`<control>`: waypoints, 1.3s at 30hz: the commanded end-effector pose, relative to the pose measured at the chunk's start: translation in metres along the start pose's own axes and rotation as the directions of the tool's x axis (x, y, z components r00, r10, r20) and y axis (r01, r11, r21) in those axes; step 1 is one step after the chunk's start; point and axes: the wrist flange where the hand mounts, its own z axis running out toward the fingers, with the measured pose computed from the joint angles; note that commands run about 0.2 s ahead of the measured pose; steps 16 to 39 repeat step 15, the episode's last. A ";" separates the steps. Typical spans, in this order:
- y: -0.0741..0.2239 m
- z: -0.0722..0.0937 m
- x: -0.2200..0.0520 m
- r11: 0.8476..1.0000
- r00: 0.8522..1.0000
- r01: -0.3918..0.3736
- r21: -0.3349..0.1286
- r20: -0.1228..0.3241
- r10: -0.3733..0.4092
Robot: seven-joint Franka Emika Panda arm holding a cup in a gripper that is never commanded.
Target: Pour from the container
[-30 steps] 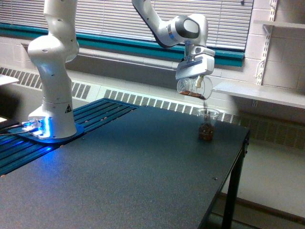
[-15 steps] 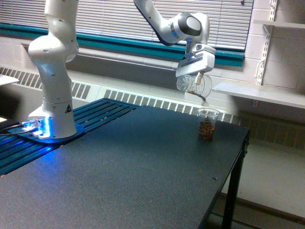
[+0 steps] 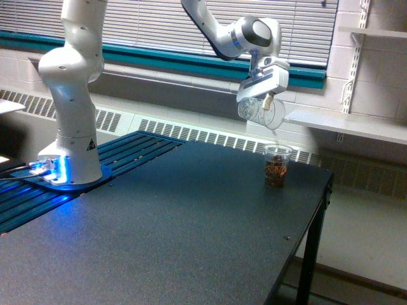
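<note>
One arm, one gripper (image 3: pixel 261 101), one container (image 3: pixel 261 110), one receiving cup (image 3: pixel 276 165), one table (image 3: pixel 165 235).

The gripper hangs above the table's far corner on the exterior view's right, its fingers clamped on the container. The container is a clear plastic vessel, tipped well over on its side, with its round mouth facing the exterior view's right and slightly down. It looks empty or nearly so; no brown material can be made out inside it.

The container's mouth sits above and a little to the exterior view's left of the cup, clearly apart from it, not touching.

The cup is clear and tapered, standing upright on the dark table near the far right edge. It holds brown material filling most of its height.

The arm's white base (image 3: pixel 70 127) stands on the exterior view's left, on a blue-lit mount, well apart from the cup.
</note>
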 end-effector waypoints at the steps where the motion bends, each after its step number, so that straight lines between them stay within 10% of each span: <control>1: -0.002 0.001 0.005 0.999 0.999 -0.038 -0.029 0.005 0.038; 39: 0.007 0.002 0.010 0.998 0.998 -0.056 -0.004 0.018 0.056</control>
